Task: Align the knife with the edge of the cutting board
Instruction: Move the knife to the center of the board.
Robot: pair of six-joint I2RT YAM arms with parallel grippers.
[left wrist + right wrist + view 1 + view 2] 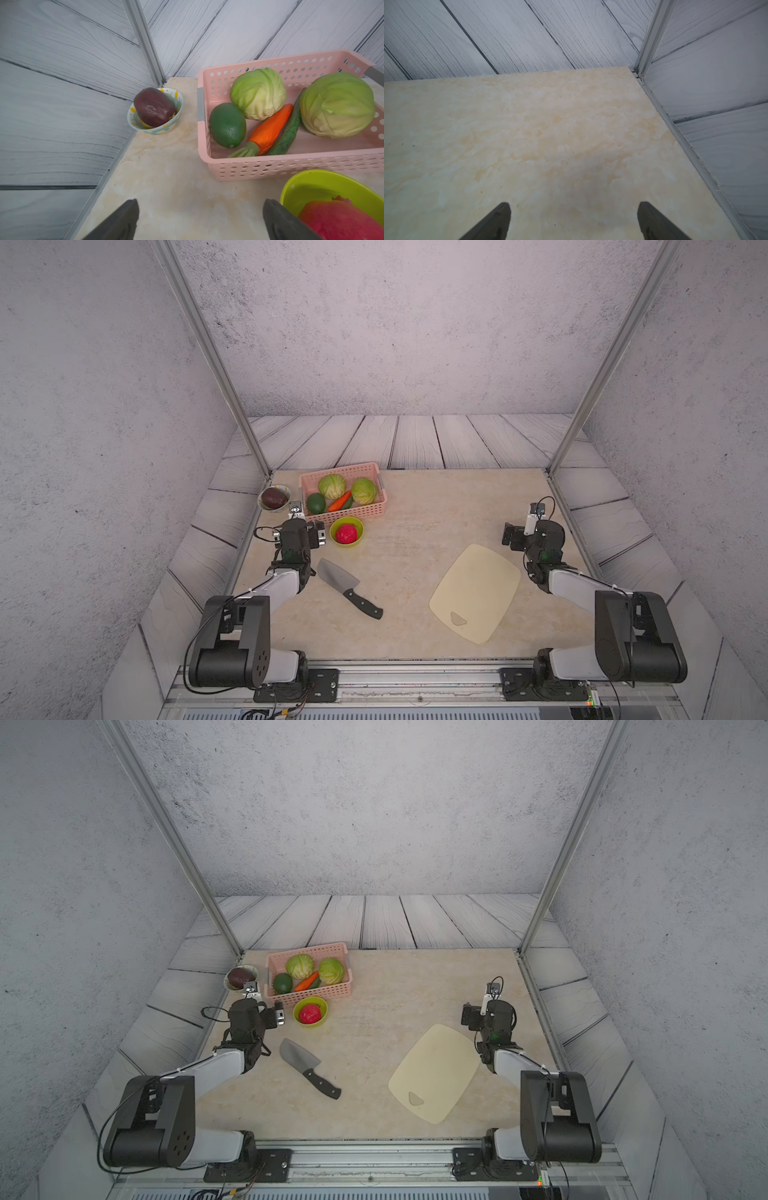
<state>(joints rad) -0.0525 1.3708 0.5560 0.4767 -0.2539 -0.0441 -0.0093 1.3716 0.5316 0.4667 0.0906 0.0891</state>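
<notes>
In both top views the knife (348, 588) (308, 1068), a cleaver with a grey blade and black riveted handle, lies flat and slanted on the marble tabletop, left of centre, handle toward the front. The pale cream cutting board (476, 593) (434, 1073) lies slanted at the right, well apart from the knife, its triangular hole at the near end. My left gripper (316, 534) (200, 204) hovers open behind the knife's blade, holding nothing. My right gripper (508, 534) (573, 204) is open and empty beyond the board's far corner. Neither wrist view shows knife or board.
A pink basket (345, 515) (270, 166) holding two cabbages, an avocado, a carrot and a cucumber stands at the back left. A green bowl (333, 531) (311, 182) with a red fruit sits just right of my left gripper. A patterned bowl (286, 490) with a dark purple vegetable fills the corner.
</notes>
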